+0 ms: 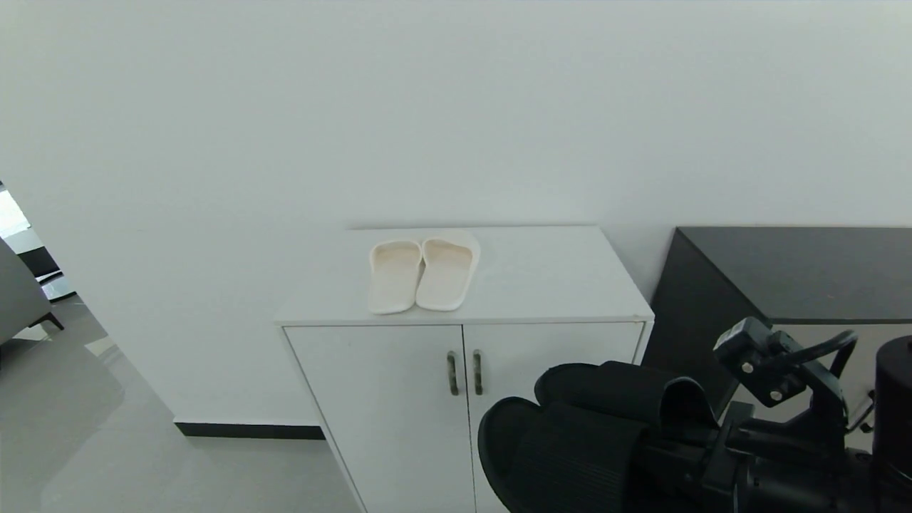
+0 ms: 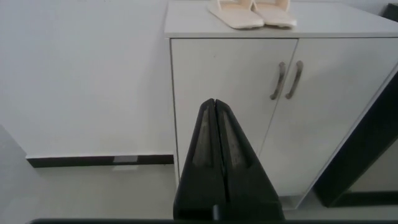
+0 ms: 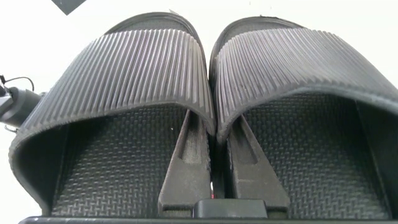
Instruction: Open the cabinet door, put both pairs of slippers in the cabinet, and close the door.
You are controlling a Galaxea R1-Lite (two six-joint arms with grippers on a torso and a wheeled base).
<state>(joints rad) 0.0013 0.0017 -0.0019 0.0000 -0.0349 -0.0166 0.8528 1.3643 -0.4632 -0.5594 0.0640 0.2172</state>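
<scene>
Since the cabinet (image 1: 541, 285) has both doors shut and the right gripper (image 3: 214, 146) is clamped on the black slippers (image 1: 591, 427), one finger inside each shoe pinching their inner walls together, opening the door most likely falls to the left gripper (image 2: 215, 109). Its fingers are pressed together, and it sits near, in front of the left door (image 2: 230, 93).

To do this well, it should part its fingers, rise to the left handle (image 1: 452, 372), close around that bar and pull along an arc to the left, because the hinges are probably on the outer edge. The two handles stand just beside each other at the centre seam, so the fingers must take one only. The black pair hangs low, near and to the right of the seam, and should keep clear of the swing.

The cabinet is white and plain, with slim, dark, upright handles, and it stands against a white wall (image 1: 456, 107). The cream slippers (image 1: 422, 275) lie side by side on its top, left of centre, soles down and touching.
</scene>
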